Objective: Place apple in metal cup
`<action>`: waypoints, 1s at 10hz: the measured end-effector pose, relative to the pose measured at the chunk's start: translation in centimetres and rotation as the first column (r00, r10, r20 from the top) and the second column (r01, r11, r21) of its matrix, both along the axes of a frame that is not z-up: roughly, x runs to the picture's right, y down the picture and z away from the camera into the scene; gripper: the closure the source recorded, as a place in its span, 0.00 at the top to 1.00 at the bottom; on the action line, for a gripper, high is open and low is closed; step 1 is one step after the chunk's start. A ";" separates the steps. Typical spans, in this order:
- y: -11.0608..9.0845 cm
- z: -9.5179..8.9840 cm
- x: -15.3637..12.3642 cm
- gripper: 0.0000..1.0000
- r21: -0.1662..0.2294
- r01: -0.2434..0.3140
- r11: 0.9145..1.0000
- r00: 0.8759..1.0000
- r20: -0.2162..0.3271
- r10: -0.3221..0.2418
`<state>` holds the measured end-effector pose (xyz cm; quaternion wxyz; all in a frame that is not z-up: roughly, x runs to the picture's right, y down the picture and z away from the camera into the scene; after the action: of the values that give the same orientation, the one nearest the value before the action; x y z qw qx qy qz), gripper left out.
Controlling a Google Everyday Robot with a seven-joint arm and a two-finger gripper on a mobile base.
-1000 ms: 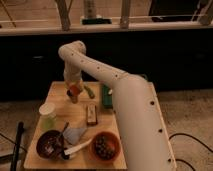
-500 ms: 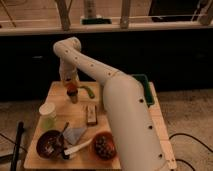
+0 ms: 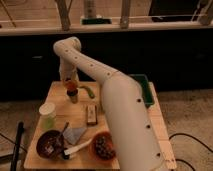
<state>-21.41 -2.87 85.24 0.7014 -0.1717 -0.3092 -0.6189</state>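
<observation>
A: What has moved since a second ago?

B: The white arm has swung a little toward the left of the view and carried the gripper with it. Over the last half second it has barely shifted.

A: Where is the gripper now?

B: It points down over the far left part of the wooden surface, directly above the metal cup.

A: And the apple?

B: The apple sits right under the gripper's tip, at the mouth of the metal cup, and its orange-red top shows above the rim. Whether it rests on the rim or hangs just over it cannot be told.

A: Is the gripper clamped on it?

B: That cannot be told either. The gripper meets the top of the apple, but its grip is not discernible.

A: What else stands on the surface?

B: A green pepper lies just to the right of the metal cup. A pale green cup with a white lid stands nearer the camera by the left edge. A dark bar lies near the middle. At the front are a brown bowl on the left and a reddish bowl of dark pieces on the right. A white-handled utensil lies between them and a grey cloth just behind. A green bin sits at the right edge, partly hidden by the white arm
</observation>
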 end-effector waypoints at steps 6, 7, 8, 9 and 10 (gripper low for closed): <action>-0.1 0.1 0.3 0.30 -0.015 -0.005 1.000 1.000 0.006 0.005; -0.1 0.0 0.2 0.41 -0.019 -0.004 1.000 1.000 0.008 0.004; -0.1 0.0 0.2 0.51 -0.024 -0.003 1.000 1.000 0.008 0.003; -0.1 0.0 0.3 0.61 -0.029 -0.004 1.000 1.000 0.010 0.004; -0.2 0.1 0.4 0.71 -0.035 -0.005 0.999 1.000 0.011 0.006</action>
<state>-20.99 -3.05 85.31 0.6983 -0.1796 -0.3241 -0.6124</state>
